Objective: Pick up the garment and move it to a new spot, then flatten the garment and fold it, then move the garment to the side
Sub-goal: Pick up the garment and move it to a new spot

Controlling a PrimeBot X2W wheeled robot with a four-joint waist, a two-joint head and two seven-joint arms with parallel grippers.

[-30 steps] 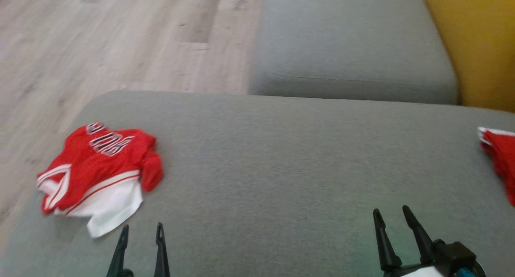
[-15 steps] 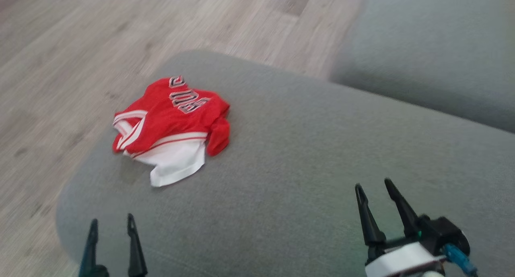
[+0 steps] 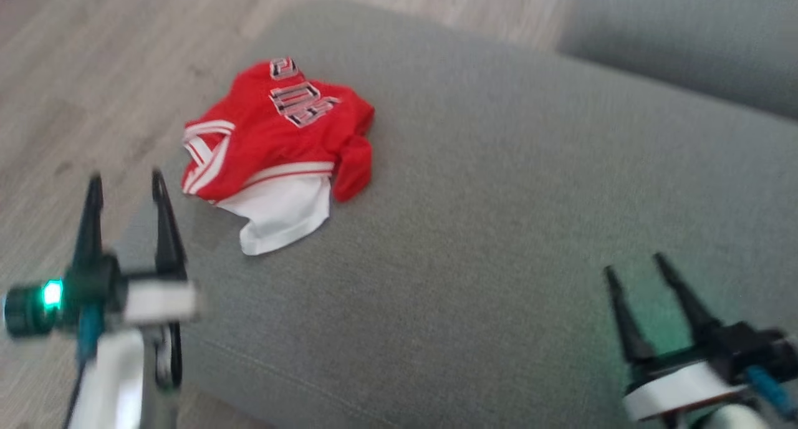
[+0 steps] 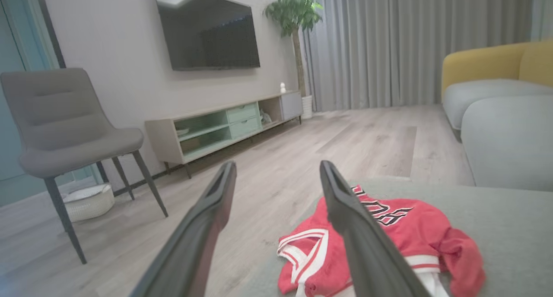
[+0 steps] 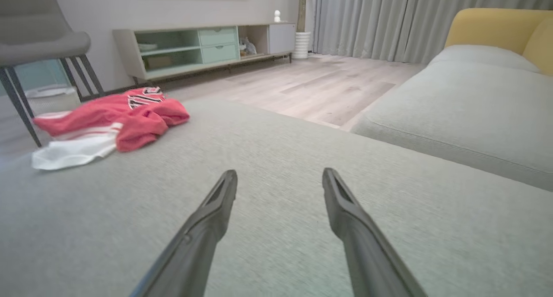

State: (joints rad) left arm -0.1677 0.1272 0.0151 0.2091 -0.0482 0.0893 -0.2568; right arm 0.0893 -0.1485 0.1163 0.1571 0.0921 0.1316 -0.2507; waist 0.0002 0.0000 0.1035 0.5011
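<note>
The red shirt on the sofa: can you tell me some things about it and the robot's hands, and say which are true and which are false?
1. The red and white garment lies on the grey cushion. True.
2. The left gripper is holding the garment. False: it is open, apart from the garment and holds nothing.
3. The right gripper is open. True.
4. The garment is spread out flat. False: it is bunched up, with a white part sticking out from under the red.
5. The garment lies near the cushion's edge, next to the wooden floor. True.
</note>
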